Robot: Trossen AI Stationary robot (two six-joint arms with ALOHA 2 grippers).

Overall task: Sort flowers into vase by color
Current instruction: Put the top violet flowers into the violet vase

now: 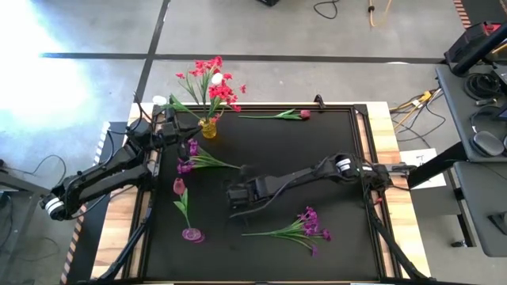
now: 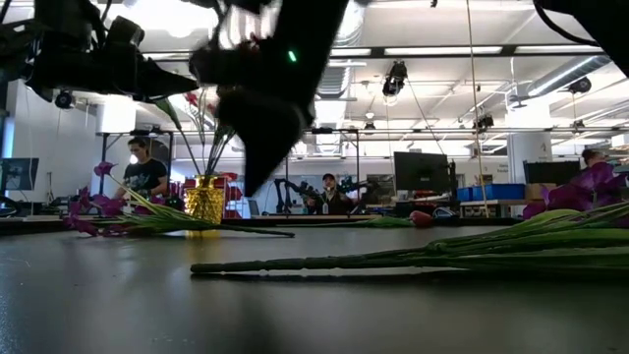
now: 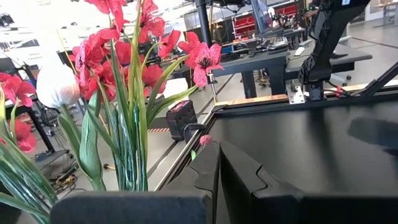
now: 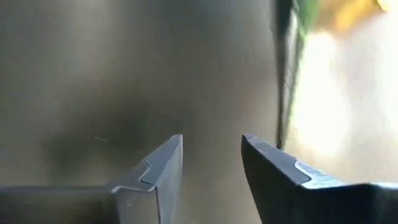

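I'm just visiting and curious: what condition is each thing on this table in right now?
Yellow vase: upright, holding red flowers and a white bud.
Purple sprig: lying flat.
Purple flower: lying flat.
Pink tulip: upright in the small pink-purple vase.
Red tulip: lying flat.
Left gripper: shut, beside the vase.
Right gripper: open, empty.

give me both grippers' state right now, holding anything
left gripper: closed, holding nothing, beside the yellow vase.
right gripper: open, empty, over the black mat.
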